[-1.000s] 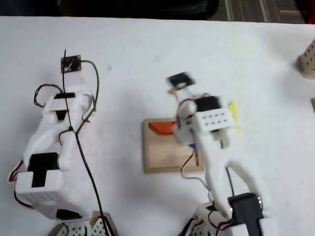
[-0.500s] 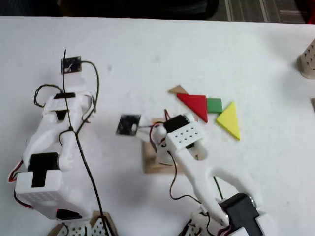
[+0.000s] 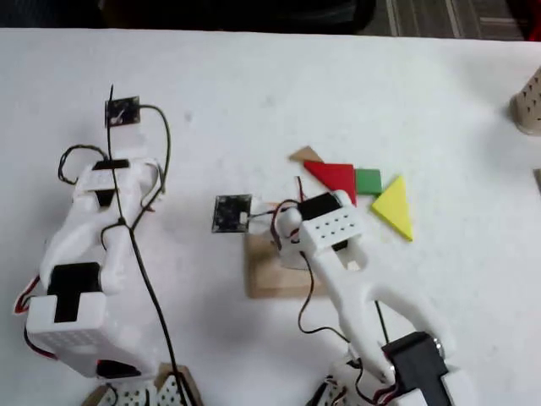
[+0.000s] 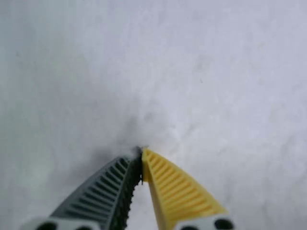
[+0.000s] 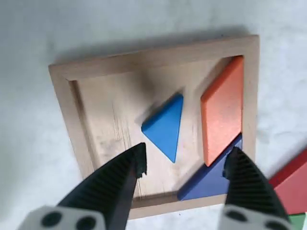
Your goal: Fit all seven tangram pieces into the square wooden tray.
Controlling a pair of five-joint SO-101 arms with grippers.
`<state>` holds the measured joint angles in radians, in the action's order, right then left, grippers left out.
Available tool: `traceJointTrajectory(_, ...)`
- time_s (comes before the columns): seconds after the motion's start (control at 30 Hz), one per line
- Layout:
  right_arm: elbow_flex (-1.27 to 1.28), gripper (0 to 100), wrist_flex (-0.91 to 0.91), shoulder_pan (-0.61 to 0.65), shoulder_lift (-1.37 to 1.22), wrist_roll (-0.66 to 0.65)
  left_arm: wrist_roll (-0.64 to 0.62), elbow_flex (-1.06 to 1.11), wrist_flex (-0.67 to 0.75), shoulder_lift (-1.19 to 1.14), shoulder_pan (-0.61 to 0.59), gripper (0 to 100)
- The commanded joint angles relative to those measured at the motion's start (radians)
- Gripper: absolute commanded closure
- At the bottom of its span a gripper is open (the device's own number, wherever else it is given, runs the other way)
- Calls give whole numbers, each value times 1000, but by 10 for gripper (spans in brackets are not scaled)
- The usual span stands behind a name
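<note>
Jaws of your right gripper (image 5: 186, 157) stood apart and empty above the wooden tray (image 5: 144, 57). The light blue triangle (image 5: 165, 127) lay on the tray floor just beyond their tips, with the orange parallelogram (image 5: 221, 110) beside it. Your left gripper (image 4: 141, 153) was closed, tips down near the white table (image 4: 192, 72).

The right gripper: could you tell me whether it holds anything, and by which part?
Nothing; the right gripper is open over the tray, the blue triangle lying free.

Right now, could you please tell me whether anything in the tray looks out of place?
The light blue triangle lies loose in the middle of the tray, skewed to its walls and apart from the orange parallelogram seated along one wall.
</note>
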<state>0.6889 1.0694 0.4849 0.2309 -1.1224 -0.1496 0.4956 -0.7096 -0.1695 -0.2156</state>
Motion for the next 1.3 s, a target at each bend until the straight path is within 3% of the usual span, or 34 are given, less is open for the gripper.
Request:
traceJointTrajectory(0.0, -9, 807, -7, -47, 62, -14, 9, -49, -3, 5, 1, 976)
traceJointTrajectory(0.1, -2, 860, 82, -122, 114, 6, 9, -49, -5, 5, 2, 976)
traceJointTrajectory(0.23, 75, 906, 156, -237, 231, 135, 9, -49, -5, 5, 5, 976)
traceJointTrajectory(0.5, 367, 940, 117, -521, 536, 565, 11, -49, -6, 7, 38, 976)
traceJointTrajectory(0.6, 462, 940, 50, -667, 625, 640, 12, -49, -21, 13, 41, 977)
traceJointTrajectory(0.67, 528, 940, 21, -765, 674, 641, 60, -57, -104, 35, 82, 977)
traceJointTrajectory(0.8, 624, 939, -36, -920, 731, 641, 245, -26, -310, 193, 265, 977)
traceJointTrajectory(0.87, 631, 939, -48, -986, 736, 641, 262, 5, -356, 286, 378, 977)
traceJointTrajectory(1.07, 631, 888, -56, -1056, 736, 651, 26, 84, -370, 378, 702, 976)
traceJointTrajectory(1.27, 634, 876, -54, -1055, 734, 651, -75, 87, -292, 168, 914, 974)
